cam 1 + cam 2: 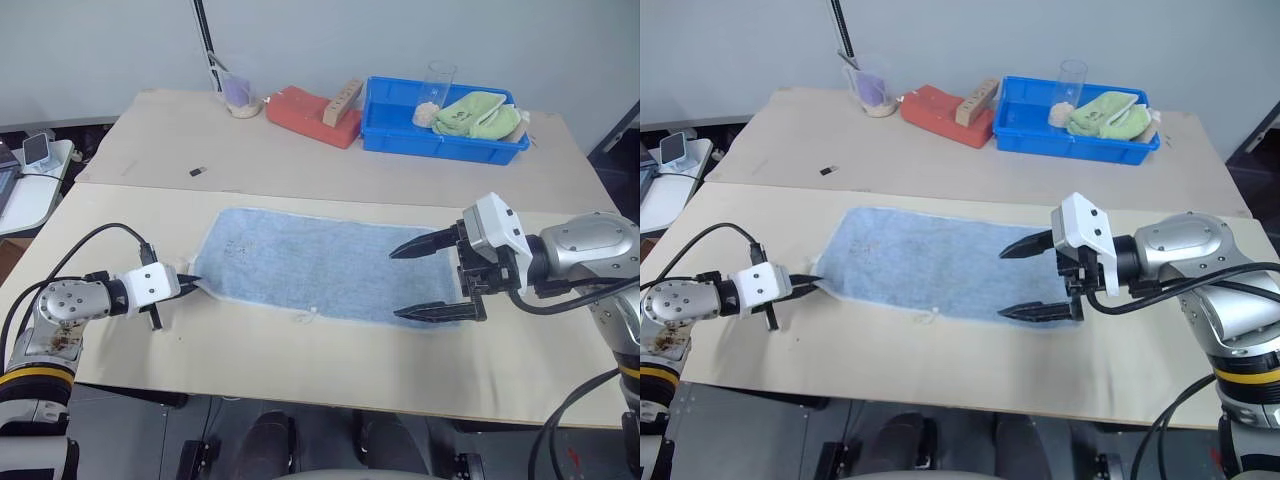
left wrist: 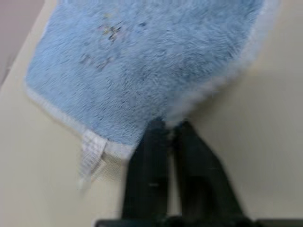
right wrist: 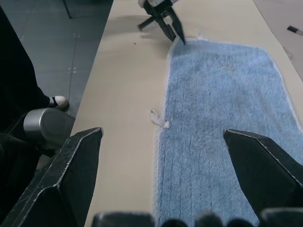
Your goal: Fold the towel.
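At the far left a phone on a stand [image 1: 38, 150] sits on a side surface, partly cut by the frame edge. The left gripper [image 1: 190, 283] lies low over the table [image 1: 300, 365], its two black fingers [image 2: 151, 156] pressed together on the near-left corner of the towel [image 1: 320, 262]. In the left wrist view the pale hem is pinched between the tips, and the corner itself is hidden behind them. Beside the fingers a small white tag [image 2: 92, 153] sticks out from the hem; it is blurred and any print on it cannot be read.

The towel lies flat and unfolded along the middle of the table, long side running left to right. A faint dark mark [image 1: 240, 250] near its left end is too small to make out. A bit of white thread or tag [image 1: 307, 317] juts from the near edge.

Behind, on the second table, stand a cup with something purple [image 1: 238, 95], a red cloth [image 1: 305, 115] with a wooden block [image 1: 342, 102] on it, and a blue bin [image 1: 385, 135] holding a clear glass [image 1: 436, 88] and a light green cloth [image 1: 480, 115]. A small dark object [image 1: 199, 171] lies there too; what it is I cannot tell.

The right gripper [image 1: 420, 282] hovers above the towel's right end, fingers spread wide with nothing between them. The towel's far-right edge is hidden behind it.
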Controlling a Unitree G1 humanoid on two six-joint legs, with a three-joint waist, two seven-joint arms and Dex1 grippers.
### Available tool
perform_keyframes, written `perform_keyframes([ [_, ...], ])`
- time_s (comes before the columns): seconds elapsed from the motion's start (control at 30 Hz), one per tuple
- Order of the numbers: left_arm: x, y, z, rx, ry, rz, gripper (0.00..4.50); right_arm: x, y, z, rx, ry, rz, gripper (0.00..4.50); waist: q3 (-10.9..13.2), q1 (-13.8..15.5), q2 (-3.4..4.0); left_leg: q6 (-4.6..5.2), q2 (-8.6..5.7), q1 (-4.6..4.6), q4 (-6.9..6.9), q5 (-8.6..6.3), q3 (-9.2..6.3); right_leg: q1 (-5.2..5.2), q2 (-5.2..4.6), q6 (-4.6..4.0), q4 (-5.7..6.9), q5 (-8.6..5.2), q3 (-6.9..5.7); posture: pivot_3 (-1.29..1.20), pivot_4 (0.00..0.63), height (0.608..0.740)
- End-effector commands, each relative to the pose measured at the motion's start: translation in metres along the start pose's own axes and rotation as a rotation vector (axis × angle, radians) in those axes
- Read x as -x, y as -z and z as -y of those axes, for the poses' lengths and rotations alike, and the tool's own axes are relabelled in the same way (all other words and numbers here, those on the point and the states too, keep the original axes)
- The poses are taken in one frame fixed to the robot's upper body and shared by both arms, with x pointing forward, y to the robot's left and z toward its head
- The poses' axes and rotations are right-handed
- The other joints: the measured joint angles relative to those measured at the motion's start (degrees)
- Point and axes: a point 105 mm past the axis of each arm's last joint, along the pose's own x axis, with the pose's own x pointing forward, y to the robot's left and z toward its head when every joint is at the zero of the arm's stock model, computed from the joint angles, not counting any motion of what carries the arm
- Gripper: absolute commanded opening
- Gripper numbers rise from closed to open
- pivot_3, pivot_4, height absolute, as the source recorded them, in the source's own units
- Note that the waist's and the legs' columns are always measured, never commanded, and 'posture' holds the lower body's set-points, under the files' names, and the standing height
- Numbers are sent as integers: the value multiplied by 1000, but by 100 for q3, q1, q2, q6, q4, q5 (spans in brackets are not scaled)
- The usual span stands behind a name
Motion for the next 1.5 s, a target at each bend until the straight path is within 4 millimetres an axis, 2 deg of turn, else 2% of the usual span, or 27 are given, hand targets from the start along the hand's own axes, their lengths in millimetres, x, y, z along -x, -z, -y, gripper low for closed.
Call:
perform_keyframes([
  [0.03, 10, -11, -8, 40, -23, 39, 81, 14, 18, 10, 88, 96, -128, 4500, 0, 2, 0, 0, 0, 0, 1, 0, 0, 0, -1, 1, 0, 0, 0, 0, 150, 714],
  [0.23, 11, -19, -12, 150, -50, 75, 81, 28, 77, 5, 189, 57, -381, 4500, 0, -16, 0, 0, -1, 2, 1, 0, 3, 1, 2, 3, -1, -2, -1, 0, 150, 714],
  [0.33, 12, -19, -12, 160, -58, 76, 81, 35, 98, 2, 196, 27, -441, 4500, 0, -37, 0, 0, -2, 3, 0, 0, 5, 1, 4, 4, -1, -3, 0, 0, 150, 714],
  [0.47, 13, -15, -10, 171, -69, 69, 81, 42, 118, -1, 231, -13, -517, 4500, 1, -79, -1, 0, -1, 5, -1, 0, 5, 1, 8, 3, 0, -2, 0, 0, 150, 714],
  [0.6, 16, -11, -8, 176, -76, 59, 81, 40, 126, 2, 227, 1, -514, 4500, 1, -93, -1, 0, -1, 6, -2, 0, 5, 1, 7, 2, 0, -2, 1, 0, 150, 714],
  [0.7, 19, -8, -9, 195, -105, 53, 0, 37, 132, 2, 211, 12, -507, 3725, 1, -96, -1, 0, 0, 7, -2, 0, 5, 2, 7, 2, 0, -2, 1, 0, 150, 714],
  [1.07, 23, 0, -2, 194, -100, 29, 0, 33, 135, 5, 197, 31, -460, 29, 1, -96, -3, 0, 0, 16, -1, 0, 5, 9, 6, 1, 1, -2, 2, 0, 150, 714],
  [1.17, 22, -1, -2, 196, -94, 29, 0, 36, 134, 6, 160, 46, -444, 29, 1, -91, -3, 0, 0, 15, -1, 0, 5, 9, 6, 1, 1, -2, 2, 0, 150, 714],
  [1.27, 24, -3, 0, 218, -54, 29, 0, 49, 131, 9, 118, 63, -444, 29, 1, -91, -3, 0, -1, 15, -1, 0, 5, 9, 5, 1, 1, -2, 2, 0, 150, 714],
  [1.4, 32, -10, 23, 293, 124, 9, 0, 78, 131, 0, 30, 43, -485, 29, 1, -93, -2, 0, -1, 13, -3, 0, 6, 6, 4, 1, 0, -2, 3, 0, 150, 714],
  [1.5, 39, -12, 36, 347, 210, -9, 0, 88, 126, -11, -42, 14, -475, 29, 1, -84, -1, 3, 1, 15, -7, -2, 6, 7, 2, 1, -1, -3, 3, 0, 150, 714],
])
